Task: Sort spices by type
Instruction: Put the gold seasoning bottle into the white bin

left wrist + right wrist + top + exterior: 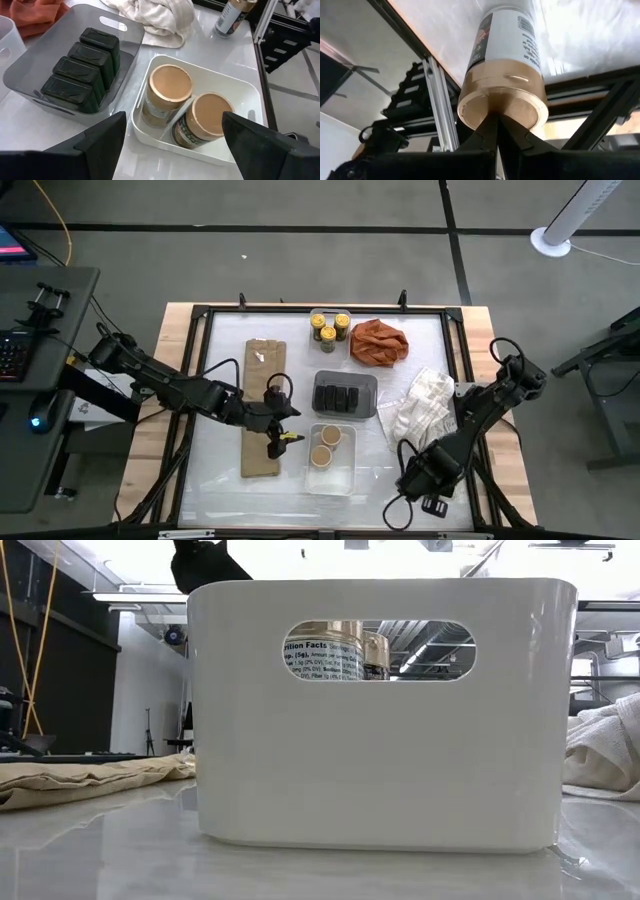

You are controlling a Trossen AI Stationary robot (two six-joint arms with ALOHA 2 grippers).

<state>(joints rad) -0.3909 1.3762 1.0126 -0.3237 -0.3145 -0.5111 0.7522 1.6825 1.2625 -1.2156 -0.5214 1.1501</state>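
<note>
Left gripper (pixel 277 442) hangs open-jawed just beside the white rectangular plastic tray (pixel 333 478), which holds two round tan-topped tubs (pixel 167 95). Right gripper (pixel 496 131), fingers pressed together, noses a third tan-lidded tub (pixel 504 65) at the table edge well past that tray. Grey tray (pixel 345 376) beyond it: four dark rectangular tins (pixel 82 67). Yellow-lidded jars (pixel 328 328) farther still.

Three yellow-lidded jars (pixel 329 327) stand in a clear tray (pixel 317 313) at top centre of the overhead frame. Four dark tins (pixel 80 69), not three, fill the grey tray (pixel 122 30) at centre. Two tan-topped tubs (pixel 186 111) sit in the white tray (pixel 240 90) below; a third tub (pixel 502 75) lies at lower right. Two cloths appear: one orange (pixel 379 342), one white (pixel 424 406). One brown paper bag (pixel 264 408) lies at centre left.
</note>
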